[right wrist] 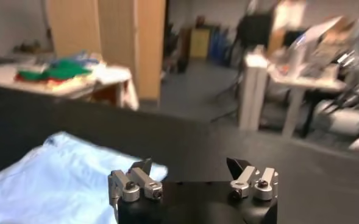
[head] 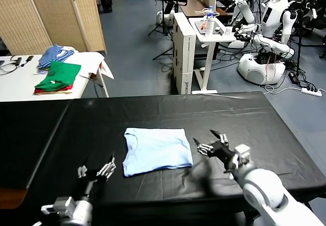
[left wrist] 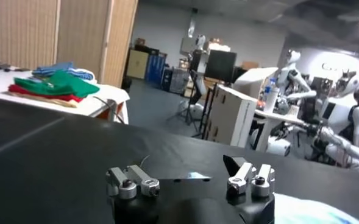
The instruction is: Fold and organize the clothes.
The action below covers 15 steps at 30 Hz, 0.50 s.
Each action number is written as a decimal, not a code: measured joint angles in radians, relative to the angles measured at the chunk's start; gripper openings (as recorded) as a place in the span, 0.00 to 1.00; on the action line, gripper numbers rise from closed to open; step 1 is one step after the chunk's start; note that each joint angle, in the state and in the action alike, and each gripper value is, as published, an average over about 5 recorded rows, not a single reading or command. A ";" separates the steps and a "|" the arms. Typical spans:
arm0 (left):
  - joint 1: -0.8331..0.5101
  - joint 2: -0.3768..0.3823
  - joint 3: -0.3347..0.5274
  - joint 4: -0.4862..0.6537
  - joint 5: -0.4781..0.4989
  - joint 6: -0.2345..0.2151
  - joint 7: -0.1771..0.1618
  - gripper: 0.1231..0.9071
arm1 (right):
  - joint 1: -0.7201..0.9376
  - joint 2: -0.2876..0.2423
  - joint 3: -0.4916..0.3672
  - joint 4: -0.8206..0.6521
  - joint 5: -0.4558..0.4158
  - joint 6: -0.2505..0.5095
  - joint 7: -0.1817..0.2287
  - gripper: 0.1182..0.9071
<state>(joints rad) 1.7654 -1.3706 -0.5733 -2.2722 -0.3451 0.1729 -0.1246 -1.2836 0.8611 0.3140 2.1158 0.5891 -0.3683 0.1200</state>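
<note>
Both sets of jaws stand spread and empty, right gripper just beside the right edge of the folded sky-blue T-shirt, left gripper near its front-left corner, shirt flat mid black worktop.

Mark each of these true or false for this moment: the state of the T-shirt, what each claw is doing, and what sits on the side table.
1. The light blue T-shirt lies folded into a rough rectangle on the black table. True.
2. The right claw is clamped on the shirt's edge. False: it is open, just off the shirt's right edge, holding nothing.
3. The left claw is open over bare black table near the shirt's front left corner. True.
4. The green folded garment sits on the black table beside the shirt. False: it is on the white side table, atop a red one.
</note>
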 joint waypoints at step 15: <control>0.239 0.041 -0.023 -0.116 0.020 0.001 -0.019 1.00 | -0.653 0.128 0.222 0.179 -0.261 0.404 0.127 1.00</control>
<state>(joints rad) 2.0045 -1.3292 -0.5968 -2.3878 -0.3250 0.1734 -0.1434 -1.9365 0.9889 0.5364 2.2948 0.3276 0.0359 0.2472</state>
